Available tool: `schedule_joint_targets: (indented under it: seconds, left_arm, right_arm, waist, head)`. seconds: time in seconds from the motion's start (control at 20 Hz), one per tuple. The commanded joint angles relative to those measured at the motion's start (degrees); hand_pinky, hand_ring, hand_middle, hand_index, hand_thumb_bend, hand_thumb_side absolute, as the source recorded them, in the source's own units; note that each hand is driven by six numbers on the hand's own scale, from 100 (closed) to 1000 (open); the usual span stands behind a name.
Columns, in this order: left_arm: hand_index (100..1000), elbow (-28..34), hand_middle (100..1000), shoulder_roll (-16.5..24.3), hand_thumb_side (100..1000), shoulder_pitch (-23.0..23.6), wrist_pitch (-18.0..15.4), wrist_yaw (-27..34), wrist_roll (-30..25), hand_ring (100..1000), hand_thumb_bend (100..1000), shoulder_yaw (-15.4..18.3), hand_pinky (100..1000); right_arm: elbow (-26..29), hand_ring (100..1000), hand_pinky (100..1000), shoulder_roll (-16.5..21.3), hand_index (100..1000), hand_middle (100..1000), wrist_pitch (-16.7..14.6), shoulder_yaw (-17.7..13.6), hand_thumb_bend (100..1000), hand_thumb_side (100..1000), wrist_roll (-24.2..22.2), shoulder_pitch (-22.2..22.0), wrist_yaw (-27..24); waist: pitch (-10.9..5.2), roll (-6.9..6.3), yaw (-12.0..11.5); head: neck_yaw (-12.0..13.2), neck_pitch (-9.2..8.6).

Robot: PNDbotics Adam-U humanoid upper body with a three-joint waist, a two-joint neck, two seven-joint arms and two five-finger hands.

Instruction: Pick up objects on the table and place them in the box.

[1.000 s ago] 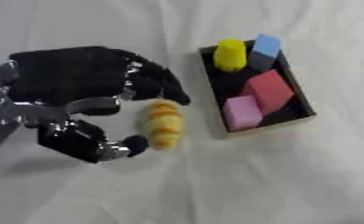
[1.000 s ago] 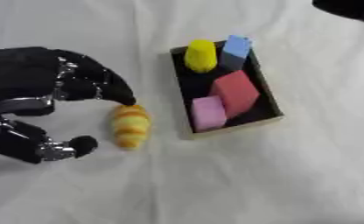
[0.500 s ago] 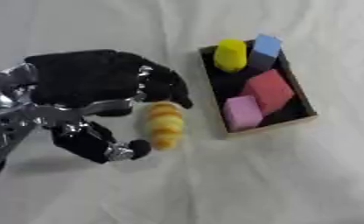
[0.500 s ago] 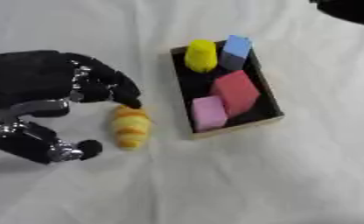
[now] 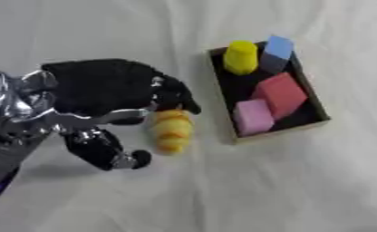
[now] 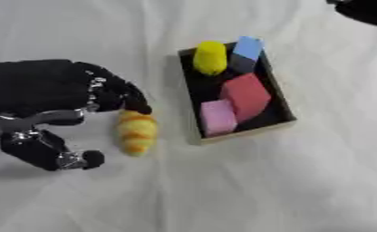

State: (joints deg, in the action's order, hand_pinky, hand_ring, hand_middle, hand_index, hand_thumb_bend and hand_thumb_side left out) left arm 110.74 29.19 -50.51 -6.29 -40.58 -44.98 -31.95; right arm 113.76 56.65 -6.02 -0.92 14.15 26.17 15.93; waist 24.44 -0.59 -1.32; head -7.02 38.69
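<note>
The left hand [image 5: 104, 97] is nearest, black with silver joints, poised over a striped yellow-orange toy [image 5: 171, 130] on the white cloth [image 5: 223, 195]. Its fingers curl above the toy's top end while the thumb [image 5: 112, 154] stands apart below, so the hand is open and not yet gripping. This looks like the reaching step; next the hand must come down around the toy. Just beyond, the wooden box [image 5: 311, 129] holds a pink block, red block, blue block and yellow cylinder, smooth and matte like foam.
</note>
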Motion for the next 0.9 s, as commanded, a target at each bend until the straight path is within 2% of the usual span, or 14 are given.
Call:
schedule_joint_targets:
  seconds: [0.05, 0.35, 0.9]
  left_arm:
    - [914, -1.1, 819, -0.2, 100, -0.7, -1.1, -2.9, 1.7, 838, 461, 0.0, 852]
    - [886, -4.9, 816, -1.7, 100, -0.6, -2.9, -7.6, 4.9, 841, 422, -0.3, 850]
    - [863, -11.2, 817, -3.3, 100, -0.3, -5.7, -10.9, 7.0, 838, 433, -0.8, 837]
  right_arm:
    - [0.8, 789, 868, 1.0, 804, 657, 0.0, -0.4, 100, 100, 0.2, 0.2, -0.4]
    - [0.8, 788, 868, 0.8, 803, 655, -0.1, -0.3, 100, 100, 0.2, 0.0, -0.4]
    - [0.8, 790, 870, 0.1, 804, 648, 0.2, -0.1, 100, 100, -0.4, 0.8, -1.3]
  waist:
    - [-1.56, -0.74, 0.2]
    - [-1.44, -0.86, 0.8]
    - [-1.17, -1.31, 1.9]
  head:
    - [0.3, -0.63]
    - [0.3, -0.67]
    - [0.2, -0.96]
